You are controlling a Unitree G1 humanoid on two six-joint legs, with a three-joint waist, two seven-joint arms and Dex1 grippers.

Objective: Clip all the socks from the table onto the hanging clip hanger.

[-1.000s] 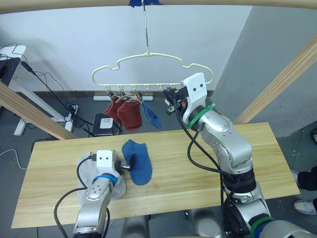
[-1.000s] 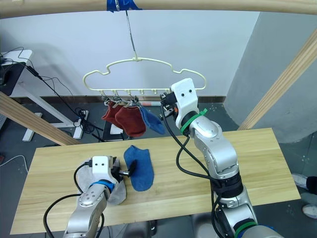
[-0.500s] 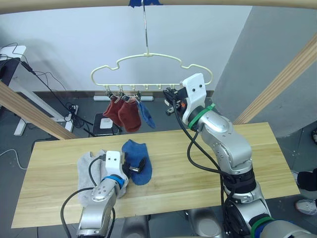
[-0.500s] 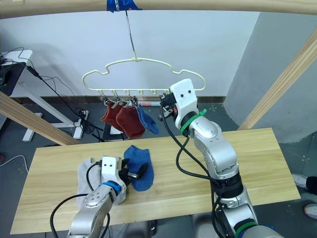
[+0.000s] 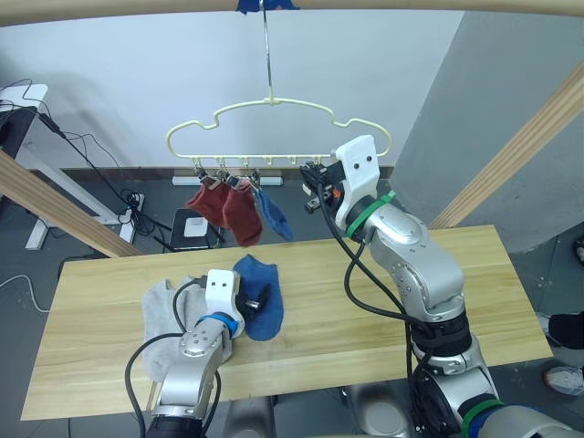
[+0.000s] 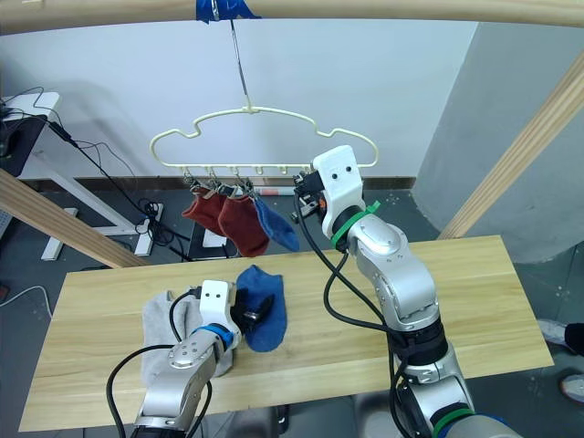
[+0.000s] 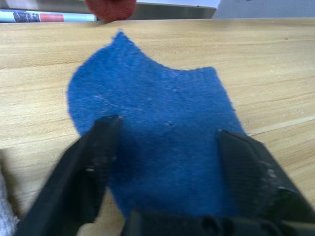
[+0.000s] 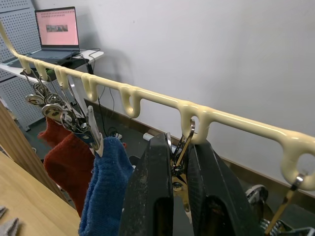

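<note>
Clearly the soft blue ankle sock (image 5: 258, 297), lying flat on the light plank bench (image 5: 365, 301) between the left gripper's (image 7: 165, 147) open black fingers, is limp and light, best pinched at an edge while the right gripper (image 8: 173, 184) squeezes a small metal clip (image 8: 181, 147) on the pale yellow cloud-shaped hanger (image 5: 274, 123).

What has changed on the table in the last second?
The left gripper has moved off the grey socks and over the blue sock, jaws open astride it. That sock still lies flat. The hanging socks have swung a little. The right gripper stays shut on a clip of the hanger.
</note>
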